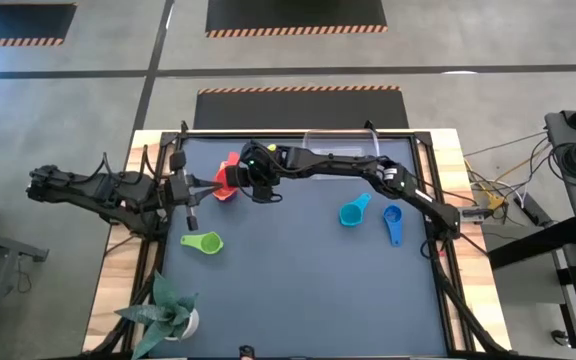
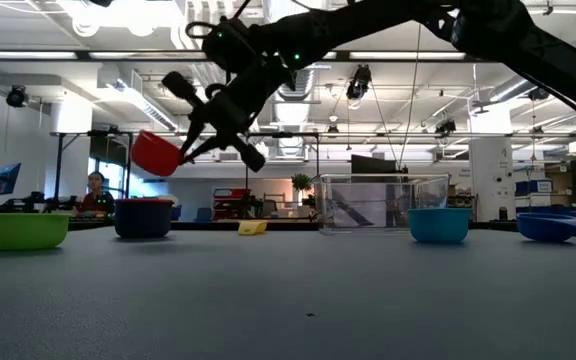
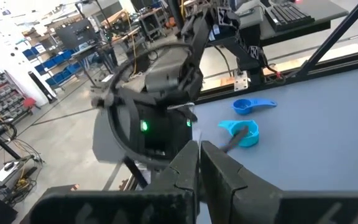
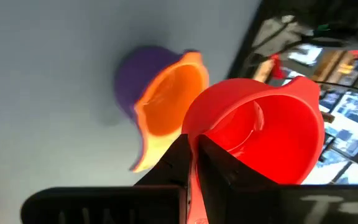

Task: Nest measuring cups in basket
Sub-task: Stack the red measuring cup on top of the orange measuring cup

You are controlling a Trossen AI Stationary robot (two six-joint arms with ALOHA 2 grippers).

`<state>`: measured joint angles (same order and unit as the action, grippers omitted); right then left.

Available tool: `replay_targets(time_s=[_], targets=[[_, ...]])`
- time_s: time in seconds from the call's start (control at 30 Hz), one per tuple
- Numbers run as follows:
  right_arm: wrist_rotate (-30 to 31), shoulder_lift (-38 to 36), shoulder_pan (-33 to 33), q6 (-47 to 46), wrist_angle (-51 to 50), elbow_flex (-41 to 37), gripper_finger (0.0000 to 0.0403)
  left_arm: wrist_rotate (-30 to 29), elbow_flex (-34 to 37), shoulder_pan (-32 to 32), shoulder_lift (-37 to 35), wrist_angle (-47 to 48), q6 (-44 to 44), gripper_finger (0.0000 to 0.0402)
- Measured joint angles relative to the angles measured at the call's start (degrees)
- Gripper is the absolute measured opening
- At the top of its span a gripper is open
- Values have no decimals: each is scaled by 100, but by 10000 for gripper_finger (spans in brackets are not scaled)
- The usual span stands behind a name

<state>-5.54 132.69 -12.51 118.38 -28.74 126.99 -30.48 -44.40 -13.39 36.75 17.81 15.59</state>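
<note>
My right gripper (image 2: 190,150) reaches across to the table's left part and is shut on the red cup (image 2: 155,153), held in the air. Directly below it, the orange cup (image 4: 169,102) sits nested inside the purple cup (image 4: 129,81), which rests on the table. The green cup (image 1: 203,242) lies near my left gripper (image 1: 192,205), which is shut and empty. The cyan cup (image 1: 353,212) and blue cup (image 1: 393,222) lie on the right. A yellow cup (image 2: 252,228) lies farther back. The clear basket (image 2: 383,203) stands at the far edge. My right gripper pinches the red cup's flat handle (image 4: 192,177) between its two fingers, coming from the table's right and slanting down. The cup (image 1: 226,178) is lifted clear of the table, tilted, with its bowl out beyond the fingertips above the orange and purple cups.
A potted plant (image 1: 168,315) stands at the table's near left corner. Wooden borders (image 1: 118,280) run along both sides of the dark mat. Open mat lies in the middle and near part. A person (image 2: 95,192) sits in the room beyond.
</note>
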Motion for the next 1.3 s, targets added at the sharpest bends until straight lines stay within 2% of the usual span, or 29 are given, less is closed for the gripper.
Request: replay_targets(time_s=[0.4,0.57,0.73,0.83,0.9,1.07,1.3], targets=[[59,62,-135,116,126,-56,11,0,0,-2,7,12,24,0],[25,62,-131,-197,128,-64,11,1,0,-2,7,12,24,0],[-327,62,-131,-335,175,-70,11,1,0,-2,7,12,24,0],[-367,158,-129,-416,551,-84,11,1,0,-2,7,15,24,0],[-361,311,-129,-617,850,-84,11,0,0,0,11,15,22,0],[-72,543,-129,-464,1205,-99,11,0,0,-2,28,19,24,0],[-89,458,-129,-526,1091,-95,11,2,0,-2,42,21,24,0]])
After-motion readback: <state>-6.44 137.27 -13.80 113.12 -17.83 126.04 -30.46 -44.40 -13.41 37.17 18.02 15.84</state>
